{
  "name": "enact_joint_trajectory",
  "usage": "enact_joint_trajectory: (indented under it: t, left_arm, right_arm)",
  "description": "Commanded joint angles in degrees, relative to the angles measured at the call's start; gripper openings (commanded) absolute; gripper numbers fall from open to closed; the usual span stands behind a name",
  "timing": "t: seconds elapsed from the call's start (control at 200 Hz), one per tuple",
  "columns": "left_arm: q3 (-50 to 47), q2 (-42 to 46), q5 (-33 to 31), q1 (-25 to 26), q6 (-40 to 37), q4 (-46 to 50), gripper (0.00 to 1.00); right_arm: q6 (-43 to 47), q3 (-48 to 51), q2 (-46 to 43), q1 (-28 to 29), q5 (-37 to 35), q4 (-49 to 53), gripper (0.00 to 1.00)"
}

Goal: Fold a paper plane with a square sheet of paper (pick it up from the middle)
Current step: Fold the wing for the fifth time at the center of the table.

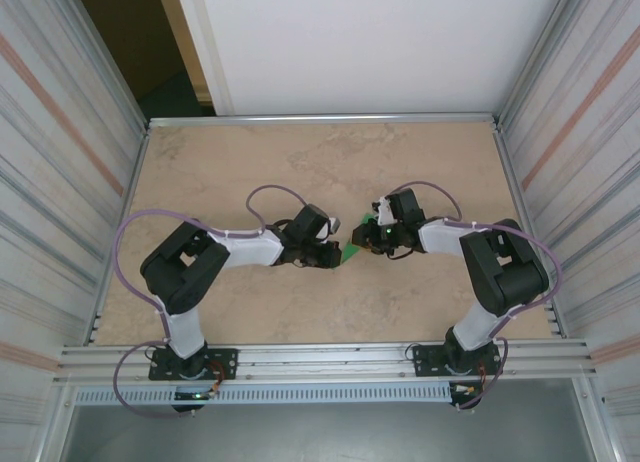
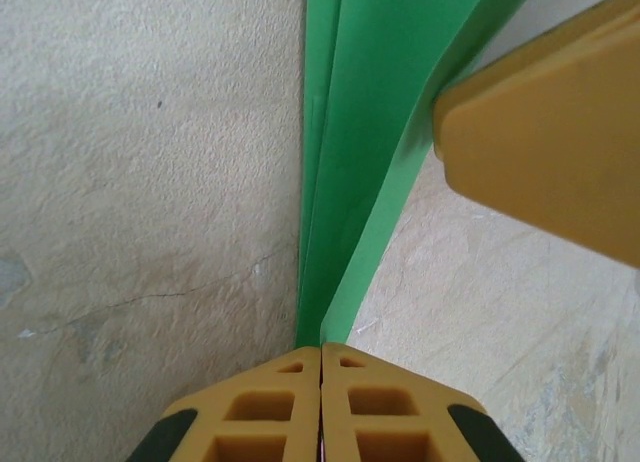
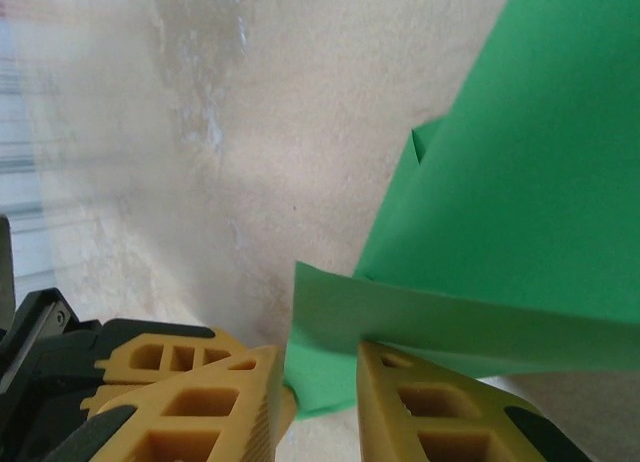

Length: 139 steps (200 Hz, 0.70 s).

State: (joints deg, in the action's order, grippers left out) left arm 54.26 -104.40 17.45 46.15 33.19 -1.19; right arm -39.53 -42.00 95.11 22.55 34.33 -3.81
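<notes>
The bright green sheet of paper [image 1: 354, 246], folded into long narrow layers, is held a little above the table between the two grippers at the centre. My left gripper [image 1: 338, 254] is shut on one end of it. In the left wrist view the folded paper [image 2: 360, 132] runs straight away from the closed left gripper [image 2: 321, 347]. My right gripper [image 1: 368, 240] faces it from the right. In the right wrist view a loose flap of the paper [image 3: 500, 212] lies between the parted fingers of the right gripper [image 3: 320, 352] and rests against the right finger [image 3: 420, 412].
The beige stone-patterned table [image 1: 320, 172] stretches bare behind the grippers, with metal rails along its edges and corrugated walls on both sides. One yellow finger of the right gripper [image 2: 545, 152] sits close beside the paper in the left wrist view.
</notes>
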Motion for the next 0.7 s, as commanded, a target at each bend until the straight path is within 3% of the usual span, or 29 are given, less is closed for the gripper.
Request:
enact_joint_trajectory:
  t: [0.0,0.692]
  left_arm:
    - [-0.82,1.18,-0.26,0.43,-0.5,0.02,0.08]
    - [-0.12,-1.68,1.12,0.6,0.08,1.98,0.08]
  right_arm:
    - [-0.99,0.52,-1.34,0.57,0.86,0.58,0.25]
    - [-0.98,-0.99,2.21,0.73,1.01,0.58,0.25]
